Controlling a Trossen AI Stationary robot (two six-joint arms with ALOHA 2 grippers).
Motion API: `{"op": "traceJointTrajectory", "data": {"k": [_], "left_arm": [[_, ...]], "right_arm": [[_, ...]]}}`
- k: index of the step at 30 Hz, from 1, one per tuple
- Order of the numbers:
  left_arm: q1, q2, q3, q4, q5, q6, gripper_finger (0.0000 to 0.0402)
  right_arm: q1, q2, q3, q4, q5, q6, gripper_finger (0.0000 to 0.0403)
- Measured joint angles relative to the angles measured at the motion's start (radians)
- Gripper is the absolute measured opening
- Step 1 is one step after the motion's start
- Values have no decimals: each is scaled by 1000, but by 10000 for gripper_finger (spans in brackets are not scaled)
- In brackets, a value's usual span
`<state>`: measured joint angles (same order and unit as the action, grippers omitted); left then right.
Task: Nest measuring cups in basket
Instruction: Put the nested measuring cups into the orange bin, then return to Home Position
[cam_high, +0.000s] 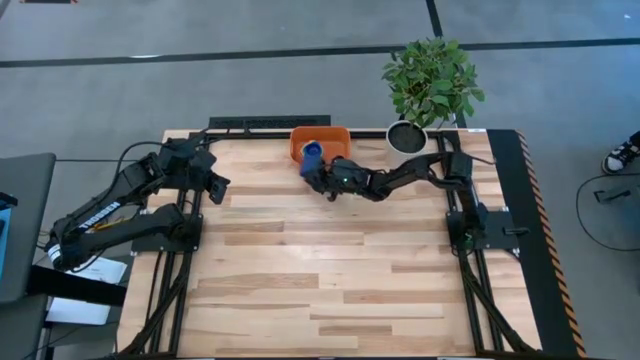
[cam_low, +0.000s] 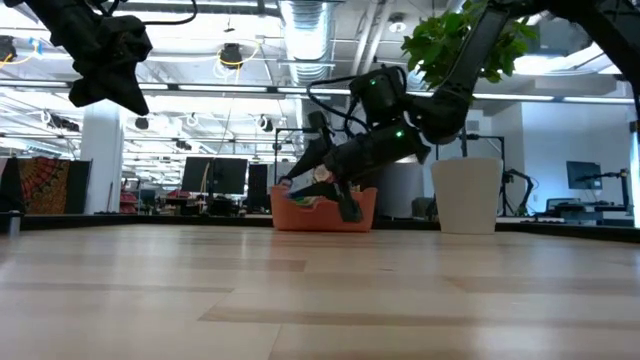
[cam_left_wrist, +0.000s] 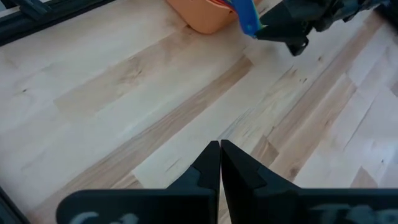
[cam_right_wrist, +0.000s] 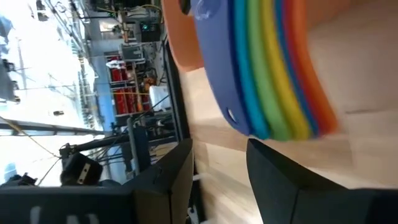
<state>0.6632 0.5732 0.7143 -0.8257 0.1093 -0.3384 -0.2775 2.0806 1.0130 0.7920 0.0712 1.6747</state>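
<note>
The orange basket (cam_high: 336, 133) stands at the table's far edge. The measuring cups (cam_high: 312, 153) sit nested as one stack at the basket's near rim. Their flat handles (cam_right_wrist: 267, 93), navy, light blue, green, yellow, orange and red, fan out over the rim toward the table. My right gripper (cam_right_wrist: 219, 148) is open just off the handles' free ends, low over the table near the basket (cam_low: 365, 215). My left gripper (cam_left_wrist: 219, 148) is shut and empty, up in the air over the table's left far part (cam_high: 218, 188). My right gripper stands open at the free ends of the stacked handles (cam_right_wrist: 258, 127), coming slanting from the table's right side. One fingertip (cam_right_wrist: 252, 146) is right beside the lowest handle end. I cannot tell whether it touches.
A white plant pot (cam_high: 405, 137) with green leaves stands right of the basket at the far edge. Bare wooden table lies between the two arms and toward the near edge.
</note>
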Motion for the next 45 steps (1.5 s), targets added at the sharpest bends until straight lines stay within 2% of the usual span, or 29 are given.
{"op": "traceJointTrajectory", "data": {"k": [4,11,16,20,25,28,30,34,38,42,45], "left_arm": [[0,0,0,-2,0,-3,0],[-1,0,0,15,-5,-3,0],[-2,0,0,83,-8,-5,0],[-4,0,0,244,58,10,0],[-5,24,1,491,166,-22,0],[-5,49,1,617,257,-31,0],[-8,51,1,689,278,-64,0],[-13,42,1,763,230,-120,0],[-13,-5,1,771,174,-129,0],[-13,-21,2,710,126,-88,0],[-13,-18,2,615,87,-21,0]], "right_arm": [[3,-59,-41,-42,19,-27,173],[2,-214,-88,-245,62,-138,163],[27,-339,-104,-319,52,-352,156],[82,-444,-103,-323,18,-595,141],[173,-567,-103,-324,10,-755,100],[244,-637,-103,-321,55,-833,73],[293,-684,-103,-322,94,-893,56],[375,-792,-103,-390,157,-1049,26],[428,-905,-103,-508,168,-1286,7],[471,-987,-101,-623,194,-1582,17],[483,-1035,-102,-751,253,-1673,29]]}}
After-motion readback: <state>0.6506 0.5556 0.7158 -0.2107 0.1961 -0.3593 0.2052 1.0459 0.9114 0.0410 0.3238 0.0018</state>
